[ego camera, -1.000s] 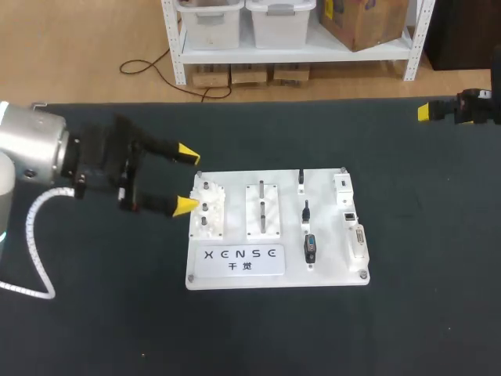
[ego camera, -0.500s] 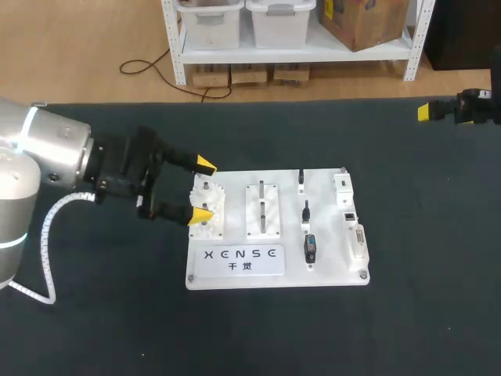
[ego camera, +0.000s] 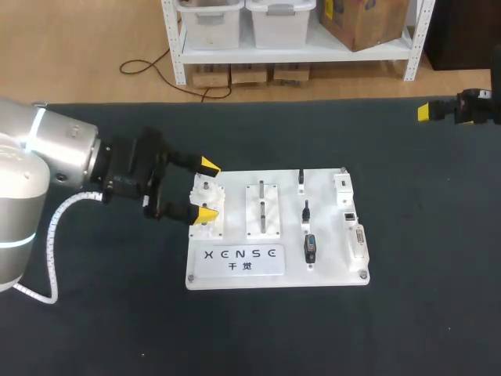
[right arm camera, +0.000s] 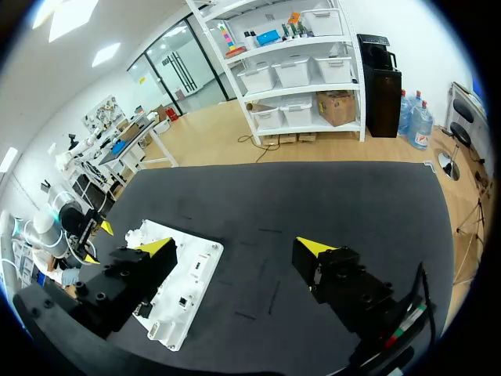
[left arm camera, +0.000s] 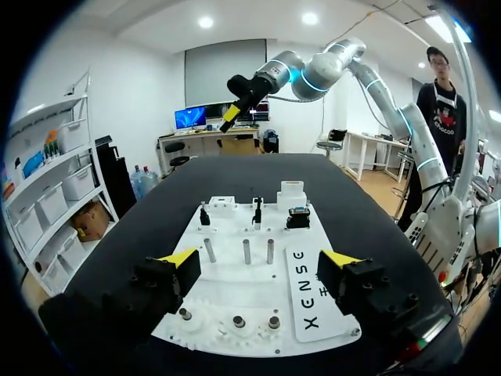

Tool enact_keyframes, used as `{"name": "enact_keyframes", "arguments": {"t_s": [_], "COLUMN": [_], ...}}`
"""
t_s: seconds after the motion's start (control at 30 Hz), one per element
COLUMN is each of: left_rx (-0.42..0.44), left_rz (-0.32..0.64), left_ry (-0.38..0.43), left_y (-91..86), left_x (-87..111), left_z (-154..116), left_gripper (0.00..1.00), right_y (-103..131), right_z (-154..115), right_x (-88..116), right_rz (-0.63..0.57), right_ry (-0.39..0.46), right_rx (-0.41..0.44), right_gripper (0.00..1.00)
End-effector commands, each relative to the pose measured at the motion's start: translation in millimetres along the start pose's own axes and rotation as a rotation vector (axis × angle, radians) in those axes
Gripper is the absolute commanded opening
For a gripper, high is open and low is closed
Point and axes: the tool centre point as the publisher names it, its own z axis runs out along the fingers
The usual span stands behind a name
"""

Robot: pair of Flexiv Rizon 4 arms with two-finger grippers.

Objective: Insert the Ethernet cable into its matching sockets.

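Standing in a column on the white board (ego camera: pixel 333 262), toward its 3 o'clock side, are three small black plugs (ego camera: pixel 307 211); which one belongs to the Ethernet cable I cannot tell. The sockets (ego camera: pixel 349 215) line the board's 3 o'clock edge. The left gripper (ego camera: pixel 207 189) hangs over the peg block (ego camera: pixel 210 227) at the board's 10 o'clock corner, fingers spread wide and holding nothing. The right gripper (right arm camera: pixel 235 245) is well apart, out at the board's 2 o'clock, above the black table (ego camera: pixel 117 313), spread and empty too.
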Motion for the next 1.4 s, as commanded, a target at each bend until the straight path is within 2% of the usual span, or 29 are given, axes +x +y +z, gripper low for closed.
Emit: {"name": "enact_keyframes", "arguments": {"t_s": [0.03, 0.27, 0.3, 0.37, 0.57, 0.77, 0.93, 1.07, 1.3, 1.4], "left_rx": [-0.002, -0.002, -0.002, -0.002, -0.002, -0.002, -0.002, -0.002, -0.002, -0.002], "left_rz": [0.001, 0.001, 0.001, 0.001, 0.001, 0.001, 0.001, 0.001, 0.001, 0.001], "left_ry": [-0.001, -0.001, -0.001, -0.001, -0.001, -0.001, -0.001, -0.001, -0.001, -0.001], "left_y": [0.4, 0.4, 0.4, 0.4, 0.4, 0.4, 0.4, 0.4, 0.4, 0.4], "left_x": [1.0, 1.0, 1.0, 1.0, 1.0, 1.0, 1.0, 1.0, 1.0, 1.0], "left_z": [1.0, 1.0, 1.0, 1.0, 1.0, 1.0, 1.0, 1.0, 1.0, 1.0], "left_gripper": [1.0, 1.0, 1.0, 1.0, 1.0, 1.0, 1.0, 1.0, 1.0, 1.0], "right_y": [0.2, 0.2, 9.5, 24.1, 67.7, 107.3, 131.4, 152.0, 174.9, 178.2], "right_z": [-0.3, -0.3, 4.9, 11.7, 27.7, 45.3, 68.6, 87.3, 110.8, 116.3], "right_x": [0.0, 0.0, 0.2, -1.0, 2.1, 15.7, 32.4, 44.9, 62.8, 72.9], "right_rz": [0.0, 0.0, -0.033, 0.011, 0.032, 0.041, 0.062, 0.021, -0.04, -0.027], "right_ry": [0.0, 0.0, 0.015, 0.016, 0.063, 0.167, 0.27, 0.329, 0.425, 0.462], "right_rx": [0.0, 0.0, 0.03, 0.043, 0.114, 0.189, 0.236, 0.268, 0.321, 0.347], "right_gripper": [1.0, 1.0, 1.0, 1.0, 1.0, 1.0, 1.0, 1.0, 1.0, 1.0]}}
